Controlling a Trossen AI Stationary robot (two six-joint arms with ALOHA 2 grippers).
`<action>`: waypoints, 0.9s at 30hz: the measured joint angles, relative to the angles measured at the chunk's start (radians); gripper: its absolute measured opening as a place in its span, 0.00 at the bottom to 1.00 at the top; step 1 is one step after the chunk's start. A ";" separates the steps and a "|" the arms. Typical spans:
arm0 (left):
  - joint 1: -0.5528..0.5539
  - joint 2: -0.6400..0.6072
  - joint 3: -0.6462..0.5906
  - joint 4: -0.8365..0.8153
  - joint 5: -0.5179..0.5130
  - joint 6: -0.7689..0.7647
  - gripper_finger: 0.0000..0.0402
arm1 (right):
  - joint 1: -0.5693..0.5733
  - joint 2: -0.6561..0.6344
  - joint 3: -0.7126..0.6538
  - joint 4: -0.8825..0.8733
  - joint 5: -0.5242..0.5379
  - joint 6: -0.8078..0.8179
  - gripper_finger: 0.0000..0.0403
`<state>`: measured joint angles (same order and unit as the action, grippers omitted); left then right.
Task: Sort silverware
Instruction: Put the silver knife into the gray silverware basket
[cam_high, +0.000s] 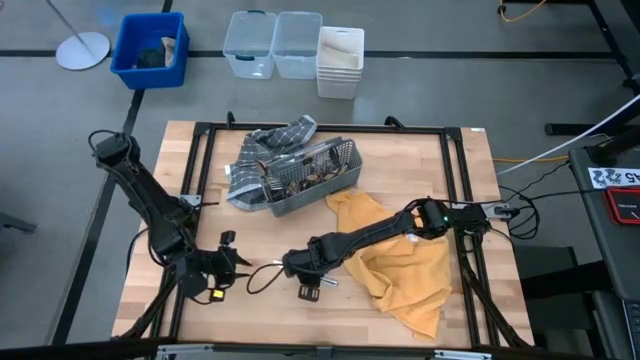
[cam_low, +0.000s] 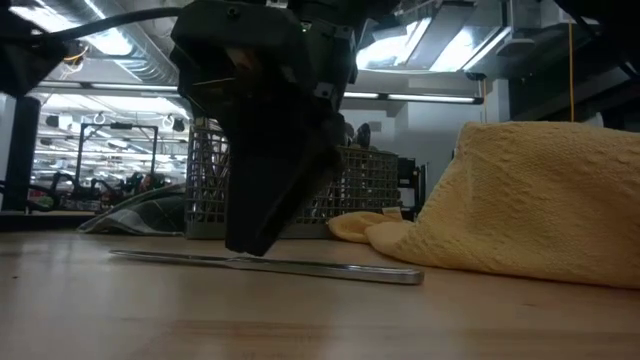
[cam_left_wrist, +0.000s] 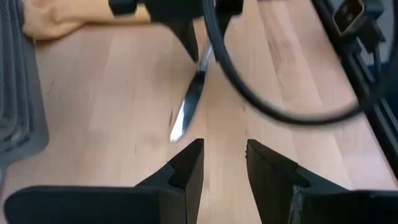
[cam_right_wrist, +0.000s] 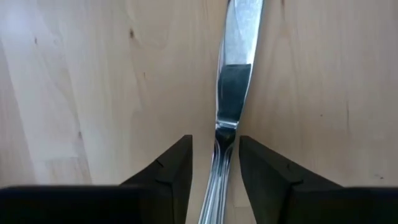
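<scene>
The wooden table (cam_high: 440, 160) carries a black frame, and on its right half lies a crumpled yellow cloth (cam_high: 405, 265), which rises as a soft mound on the right of the low view. Toward the far middle sits a grey wire-mesh caddy (cam_high: 305, 175) holding a jumble of silverware (cam_high: 300, 178), resting partly on a grey checked cloth (cam_high: 265, 150).

The right arm reaches across the yellow cloth to the near middle of the table, where the right gripper (cam_right_wrist: 214, 165) stands tip-down over 1 table knife (cam_right_wrist: 233, 93). The knife lies flat on the bare wood, well apart from the caddy and just beside the edge of the yellow cloth. The 2 fingers straddle the knife's handle with a gap on each side, so the jaws are parted and have hold of nothing; in the low view the knife (cam_low: 270, 264) rests along the tabletop under the dark gripper body.

The left gripper (cam_left_wrist: 221, 168) hovers near the front left of the table, pointing toward the knife's blade tip, its jaws a little apart and empty.
</scene>
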<state>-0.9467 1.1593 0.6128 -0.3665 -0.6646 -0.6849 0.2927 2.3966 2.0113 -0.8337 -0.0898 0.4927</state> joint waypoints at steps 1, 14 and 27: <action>-0.013 -0.009 0.000 -0.027 0.000 -0.021 0.27 | 0.001 0.000 0.000 0.001 0.000 0.000 0.33; -0.164 -0.034 0.000 -0.147 -0.096 -0.177 0.27 | 0.001 0.004 0.000 0.016 0.040 -0.001 0.33; -0.173 -0.033 0.000 -0.147 -0.106 -0.180 0.27 | 0.002 0.006 0.000 0.008 0.097 0.000 0.33</action>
<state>-1.1198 1.1259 0.6128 -0.5133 -0.7704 -0.8650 0.2951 2.4027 2.0113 -0.8259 0.0068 0.4923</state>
